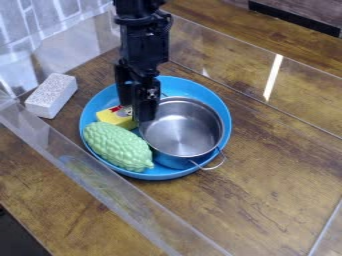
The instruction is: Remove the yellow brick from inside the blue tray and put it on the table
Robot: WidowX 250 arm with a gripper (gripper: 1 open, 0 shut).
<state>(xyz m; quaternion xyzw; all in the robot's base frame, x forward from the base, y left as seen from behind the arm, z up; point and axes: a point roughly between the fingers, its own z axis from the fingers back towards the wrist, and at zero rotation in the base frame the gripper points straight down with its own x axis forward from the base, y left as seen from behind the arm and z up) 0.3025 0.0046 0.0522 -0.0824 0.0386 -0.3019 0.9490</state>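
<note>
The blue tray point(214, 104) sits on the dark wood table point(267, 200). Inside it, at its left side, lies the yellow brick point(112, 118), partly hidden behind the black fingers. My gripper point(135, 106) points straight down into the tray, open, with its fingertips standing right over the brick's right end. Whether the fingers touch the brick I cannot tell. A shiny steel pot point(185, 131) fills the tray's right half, and a green bumpy oval thing point(118, 147) lies at the tray's front left.
A grey-white speckled block point(51, 94) lies on the table left of the tray. Glossy clear panels stand upright on the tabletop, with their edges running along the left and front. The dark arm rises from the gripper to the top of the view.
</note>
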